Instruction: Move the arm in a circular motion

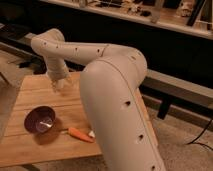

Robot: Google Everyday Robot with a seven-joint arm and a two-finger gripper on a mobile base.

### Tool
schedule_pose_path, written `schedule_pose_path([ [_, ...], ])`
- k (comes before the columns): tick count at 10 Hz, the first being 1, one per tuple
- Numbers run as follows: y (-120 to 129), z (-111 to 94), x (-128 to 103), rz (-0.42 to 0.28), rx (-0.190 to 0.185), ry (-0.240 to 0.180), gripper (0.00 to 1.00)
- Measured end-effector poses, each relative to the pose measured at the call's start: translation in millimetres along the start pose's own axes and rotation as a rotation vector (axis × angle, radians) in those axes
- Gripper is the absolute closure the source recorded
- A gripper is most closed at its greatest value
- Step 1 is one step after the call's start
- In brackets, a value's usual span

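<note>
The arm (117, 95) is thick, off-white and dotted with small dark holes, and it fills the middle of the camera view. Its rounded elbow (46, 42) sits at the upper left. From there the ribbed wrist drops to the small gripper (59, 86), which hangs just above the back left part of the wooden table (30, 90). Nothing shows in the gripper.
A purple bowl (40, 120) stands on the table's front left. An orange carrot (80, 134) lies to its right, with a white object's tip (91, 134) peeking out beside the arm. A dark bench and shelf run along the back.
</note>
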Motion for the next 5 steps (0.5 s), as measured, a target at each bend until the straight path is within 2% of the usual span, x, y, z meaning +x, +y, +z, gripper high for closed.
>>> schedule_pose_path([
  [1, 9.5, 0.4, 12.5, -0.012, -0.011, 0.004, 0.35],
  [3, 21.2, 3.4, 53.3, -0.025, -0.029, 0.034, 0.35],
  [5, 8.9, 7.9, 93.3, 0.012, -0.033, 0.067, 0.35],
])
